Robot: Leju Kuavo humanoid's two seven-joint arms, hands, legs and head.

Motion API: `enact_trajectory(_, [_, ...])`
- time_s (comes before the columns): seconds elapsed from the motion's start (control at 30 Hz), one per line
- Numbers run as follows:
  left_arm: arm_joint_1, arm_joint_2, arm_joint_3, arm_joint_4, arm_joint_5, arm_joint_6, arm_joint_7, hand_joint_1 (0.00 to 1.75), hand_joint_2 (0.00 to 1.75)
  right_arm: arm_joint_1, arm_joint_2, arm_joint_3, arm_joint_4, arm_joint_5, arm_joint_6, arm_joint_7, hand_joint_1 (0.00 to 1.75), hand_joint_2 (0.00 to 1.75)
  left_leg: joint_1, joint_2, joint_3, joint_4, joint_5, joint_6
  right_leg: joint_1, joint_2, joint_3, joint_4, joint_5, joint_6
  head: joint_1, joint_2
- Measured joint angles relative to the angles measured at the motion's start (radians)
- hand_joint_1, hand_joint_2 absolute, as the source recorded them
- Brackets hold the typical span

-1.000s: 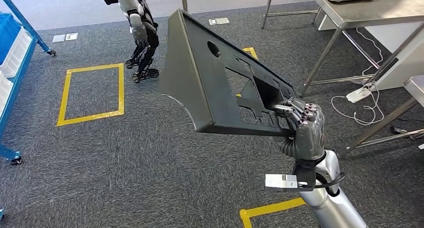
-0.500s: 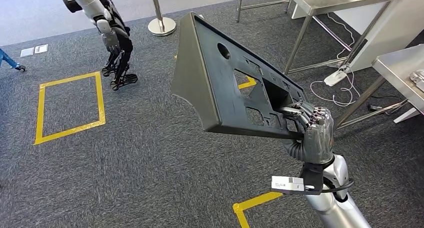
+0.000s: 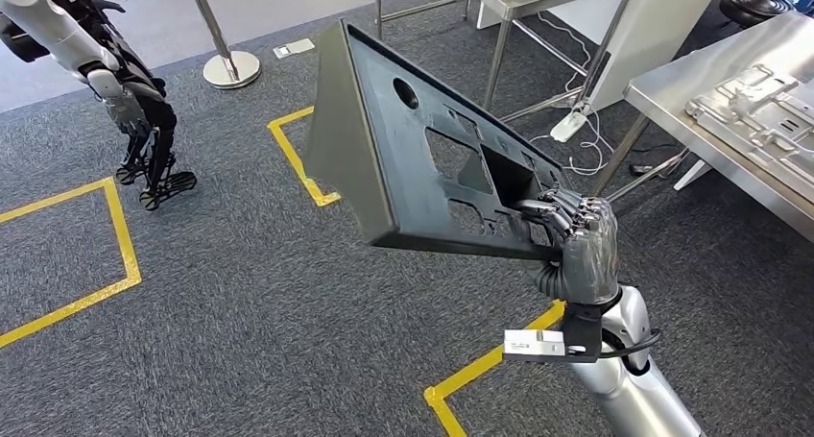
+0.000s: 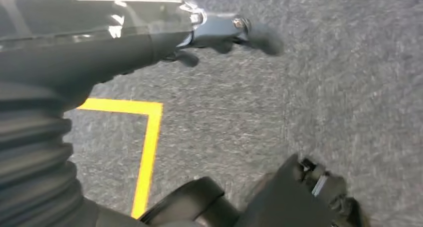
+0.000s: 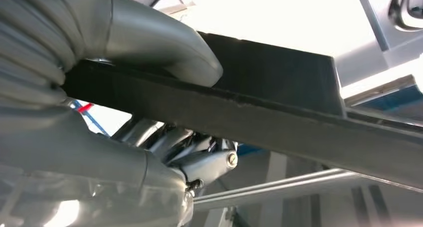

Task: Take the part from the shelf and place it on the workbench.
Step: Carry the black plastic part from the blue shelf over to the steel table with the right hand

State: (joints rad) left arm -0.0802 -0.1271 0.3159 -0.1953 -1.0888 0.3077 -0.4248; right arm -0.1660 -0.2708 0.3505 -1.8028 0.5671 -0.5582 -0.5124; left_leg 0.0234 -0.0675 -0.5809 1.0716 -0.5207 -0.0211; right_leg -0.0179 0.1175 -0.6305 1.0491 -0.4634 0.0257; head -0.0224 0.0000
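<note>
Left of the workbench (image 3: 730, 158), above grey carpet, my right hand (image 3: 576, 250) grips the dark part (image 3: 403, 158) by its lower corner (my left hand's (image 4: 45, 152) state I cannot tell)

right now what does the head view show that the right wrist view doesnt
Head view alone: the whole dark part with its cutouts, the grey carpet with yellow floor tape, another robot standing at upper left, and the steel workbench at right.

Right wrist view alone: the thick grey thumb pressed against one face of the part's edge, with darker fingers on the opposite face.

Both: the right hand gripping the part at one end.
</note>
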Motion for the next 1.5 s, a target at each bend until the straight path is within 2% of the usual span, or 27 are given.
enact_trajectory(0.03, [-0.001,0.0,0.0,0.0,0.0,-0.001,0.0,0.0,1.75,0.001,0.0,0.0,0.0,0.0,0.0,0.0,1.75,1.75,-0.001,0.01,0.002,-0.003,0.002,0.007,-0.001,-0.005,-0.003,0.001,0.0,0.004,0.002,0.0])
enact_trajectory(0.1, [-0.001,0.0,-0.001,-0.001,-0.001,-0.001,0.0,0.0,1.75,0.0,0.0,-0.001,0.0,0.0,-0.001,0.0,1.75,1.75,-0.001,0.034,0.006,-0.008,0.004,0.019,0.002,-0.046,-0.028,0.047,-0.026,0.009,0.015,0.0])
enact_trajectory(0.17, [0.001,0.0,-0.001,-0.001,-0.001,-0.002,0.003,0.0,1.75,-0.001,0.0,-0.001,0.0,0.0,0.0,0.0,1.75,1.75,-0.004,0.06,0.008,-0.01,0.003,0.027,0.005,-0.092,-0.089,0.167,-0.079,0.011,0.031,0.0])
enact_trajectory(0.23, [0.001,0.001,0.0,-0.001,-0.001,-0.004,0.006,0.0,1.75,0.002,0.001,-0.001,0.0,0.0,0.0,0.001,1.75,1.75,-0.006,0.086,0.009,-0.01,-0.001,0.03,0.004,-0.103,-0.146,0.269,-0.106,0.012,0.04,0.0])
enact_trajectory(0.27, [0.001,0.001,0.0,-0.001,-0.001,-0.004,0.007,0.0,1.75,0.003,0.001,-0.001,0.001,0.0,0.0,0.002,1.75,1.75,-0.007,0.099,0.011,-0.01,-0.004,0.03,0.004,-0.105,-0.15,0.271,-0.094,0.012,0.043,0.0])
enact_trajectory(0.33, [0.001,0.001,-0.001,-0.001,-0.001,-0.006,0.007,0.0,1.75,0.003,0.001,-0.001,0.001,0.0,0.0,0.002,1.75,1.75,-0.008,0.12,0.019,-0.01,-0.011,0.027,0.005,-0.121,-0.1,0.165,-0.028,0.01,0.048,0.0])
enact_trajectory(0.37, [0.001,0.001,-0.001,-0.001,-0.001,-0.007,0.007,0.0,1.75,0.003,0.001,-0.001,0.001,0.0,0.0,0.002,1.75,1.75,-0.009,0.129,0.025,-0.01,-0.016,0.024,0.01,-0.142,-0.065,0.098,-0.003,0.008,0.05,0.0])
enact_trajectory(0.4, [0.001,0.001,-0.001,-0.001,-0.001,-0.009,0.007,0.0,1.75,0.002,0.001,-0.001,0.001,0.0,0.0,0.002,1.75,1.75,-0.011,0.137,0.029,-0.011,-0.02,0.019,0.015,-0.162,-0.038,0.046,0.012,0.005,0.051,0.0])
enact_trajectory(0.47, [0.001,0.0,-0.001,-0.001,-0.001,-0.011,0.006,0.0,1.75,0.002,0.001,-0.001,0.001,0.001,0.0,0.002,1.75,1.75,-0.016,0.154,0.036,-0.015,-0.026,0.009,0.027,-0.18,-0.02,0.008,0.009,-0.001,0.051,0.0])
enact_trajectory(0.53, [-0.002,0.0,-0.003,-0.002,-0.002,-0.013,0.006,0.0,1.75,0.003,0.0,-0.002,0.0,0.002,0.0,0.003,1.75,1.75,-0.017,0.164,0.047,-0.019,-0.033,-0.001,0.025,-0.16,-0.016,0.0,0.009,-0.011,0.047,0.0])
enact_trajectory(0.6, [-0.004,0.0,-0.007,-0.002,-0.003,-0.014,0.006,0.0,1.75,0.001,0.0,-0.003,-0.001,0.003,0.0,0.003,1.75,1.75,-0.015,0.13,0.039,0.017,-0.058,-0.007,0.017,-0.141,-0.007,-0.006,0.008,-0.024,0.039,0.0])
enact_trajectory(0.67, [-0.005,0.0,-0.008,-0.002,-0.002,-0.014,0.005,0.0,1.75,-0.001,0.0,-0.003,-0.001,0.004,0.0,0.003,1.75,1.75,-0.014,0.083,-0.019,0.137,-0.113,-0.008,0.014,-0.123,0.0,-0.007,0.005,-0.035,0.024,0.0])
enact_trajectory(0.7, [-0.006,0.0,-0.008,-0.002,-0.002,-0.014,0.004,0.0,1.75,-0.001,0.0,-0.002,-0.001,0.004,0.001,0.003,1.75,1.75,-0.014,0.075,-0.055,0.206,-0.137,-0.007,0.014,-0.112,0.002,-0.007,0.004,-0.038,0.017,0.0])
enact_trajectory(0.73, [-0.008,0.0,-0.008,-0.002,-0.001,-0.013,0.003,0.0,1.75,0.0,0.0,-0.002,-0.001,0.004,0.001,0.003,1.75,1.75,-0.014,0.071,-0.083,0.255,-0.148,-0.008,0.014,-0.1,0.003,-0.007,0.003,-0.039,0.012,0.0])
enact_trajectory(0.77, [-0.01,0.0,-0.008,-0.003,-0.001,-0.013,0.003,0.0,1.75,0.0,0.001,-0.001,-0.001,0.004,0.001,0.003,1.75,1.75,-0.014,0.07,-0.095,0.267,-0.137,-0.007,0.014,-0.087,0.005,-0.007,0.003,-0.039,0.009,0.0])
enact_trajectory(0.83, [-0.011,0.0,-0.008,-0.003,-0.001,-0.013,0.004,0.0,1.75,0.001,0.001,0.0,-0.001,0.004,0.001,0.003,1.75,1.75,-0.011,0.062,-0.065,0.179,-0.067,-0.007,0.011,-0.06,0.01,-0.005,0.0,-0.036,0.004,0.0])
enact_trajectory(0.9, [-0.007,0.0,-0.009,-0.001,-0.002,-0.014,0.006,0.0,1.75,0.0,0.0,-0.001,-0.001,0.004,0.001,0.003,1.75,1.75,-0.003,0.017,-0.019,0.055,-0.009,-0.009,0.009,-0.035,0.008,0.001,-0.003,-0.027,-0.001,0.0])
enact_trajectory(0.97, [-0.003,0.0,-0.009,0.0,-0.002,-0.015,0.005,0.0,1.75,0.001,0.0,-0.001,-0.001,0.004,0.001,0.004,1.75,1.75,-0.001,-0.015,-0.003,0.004,0.0,-0.005,0.007,-0.014,-0.001,0.004,-0.001,-0.015,-0.001,0.0])
enact_trajectory(1.03, [-0.004,-0.001,-0.01,0.0,-0.002,-0.015,0.005,0.0,1.75,0.004,0.0,-0.002,-0.001,0.005,0.002,0.005,1.75,1.75,-0.005,0.0,-0.001,-0.004,0.003,0.006,0.003,0.001,-0.007,0.0,0.005,-0.003,0.001,0.0])
enact_trajectory(1.1, [-0.004,-0.002,-0.013,0.0,-0.003,-0.015,0.005,0.0,1.75,0.004,0.0,-0.004,-0.001,0.005,0.002,0.005,1.75,1.75,-0.004,0.022,0.003,-0.01,0.006,0.019,0.007,-0.029,-0.021,0.022,-0.009,0.004,0.01,0.0])
enact_trajectory(1.17, [0.0,-0.002,-0.014,0.0,-0.003,-0.015,0.005,0.0,1.75,0.001,-0.001,-0.006,-0.001,0.005,0.002,0.005,1.75,1.75,-0.005,0.047,0.006,-0.013,0.006,0.027,0.01,-0.078,-0.07,0.116,-0.055,0.007,0.026,0.0])
enact_trajectory(1.23, [0.003,-0.002,-0.014,0.0,-0.003,-0.015,0.005,0.0,1.75,0.003,-0.001,-0.006,-0.001,0.006,0.002,0.006,1.75,1.75,-0.007,0.075,0.006,-0.013,0.003,0.03,0.007,-0.097,-0.132,0.235,-0.094,0.008,0.038,0.0])
enact_trajectory(1.27, [0.004,-0.001,-0.014,0.0,-0.003,-0.015,0.005,0.0,1.75,0.005,-0.001,-0.006,0.0,0.006,0.002,0.006,1.75,1.75,-0.007,0.087,0.007,-0.013,0.001,0.031,0.005,-0.101,-0.147,0.26,-0.092,0.009,0.041,0.0])
enact_trajectory(1.3, [0.004,-0.001,-0.014,0.0,-0.003,-0.015,0.005,0.0,1.75,0.006,-0.001,-0.006,0.0,0.006,0.002,0.006,1.75,1.75,-0.007,0.099,0.009,-0.013,-0.002,0.03,0.005,-0.105,-0.142,0.246,-0.073,0.009,0.043,0.0])
enact_trajectory(1.4, [0.003,-0.001,-0.014,-0.001,-0.001,-0.015,0.004,0.0,1.75,0.004,-0.001,-0.006,-0.001,0.006,0.003,0.006,1.75,1.75,-0.01,0.129,0.023,-0.014,-0.014,0.021,0.011,-0.155,-0.049,0.061,0.009,0.009,0.051,0.0])
enact_trajectory(1.47, [0.002,-0.002,-0.014,-0.001,-0.001,-0.016,0.004,0.0,1.75,0.003,-0.001,-0.006,-0.001,0.007,0.003,0.006,1.75,1.75,-0.016,0.145,0.031,-0.018,-0.02,0.012,0.021,-0.182,-0.018,0.001,0.014,0.005,0.051,0.0])
enact_trajectory(1.5, [0.002,-0.002,-0.014,-0.001,-0.001,-0.016,0.004,0.0,1.75,0.003,-0.001,-0.006,-0.001,0.007,0.003,0.006,1.75,1.75,-0.019,0.155,0.036,-0.022,-0.022,0.007,0.026,-0.178,-0.016,-0.001,0.011,0.001,0.05,0.0])
